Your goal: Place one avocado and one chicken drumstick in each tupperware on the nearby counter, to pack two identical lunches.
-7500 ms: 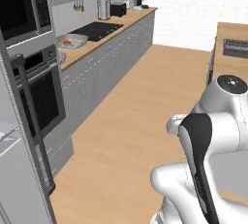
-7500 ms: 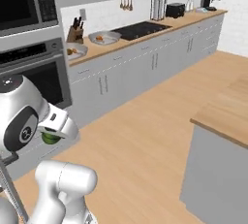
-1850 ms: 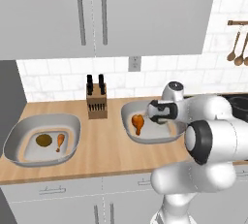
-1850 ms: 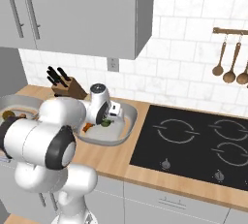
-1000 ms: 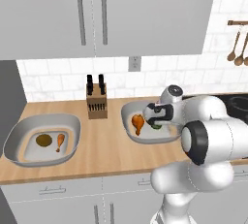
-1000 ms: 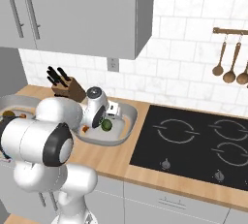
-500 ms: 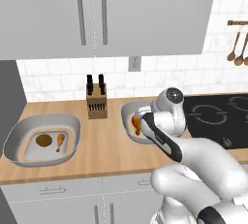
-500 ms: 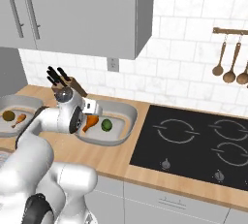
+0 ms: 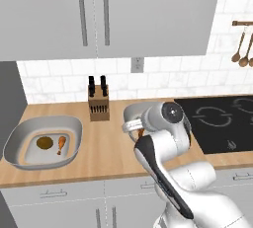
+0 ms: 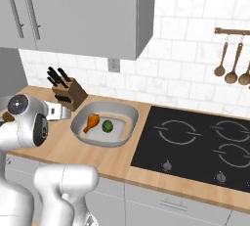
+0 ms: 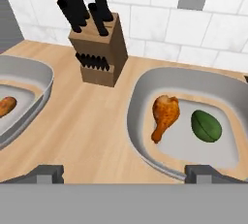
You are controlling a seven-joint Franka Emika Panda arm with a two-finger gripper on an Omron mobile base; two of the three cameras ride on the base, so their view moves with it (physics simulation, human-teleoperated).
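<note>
Hovering over the counter (image 11: pixel 92 121), the gripper (image 11: pixel 123 173) has its fingers spread wide and holds nothing. Just ahead of it, toward its right finger, 1 tupperware (image 11: pixel 145 92) contains 1 chicken drumstick (image 11: pixel 164 115) beside 1 avocado (image 11: pixel 206 125). Beyond its left finger sit a second tupperware (image 9: pixel 59 122) and a knife block (image 11: pixel 99 53).

White glossy arm (image 9: pixel 168 172) with rounded link shells; a black stripe and dark grey circular joint caps are being shown, plus two dark finger tips (image 11: pixel 48 172).
</note>
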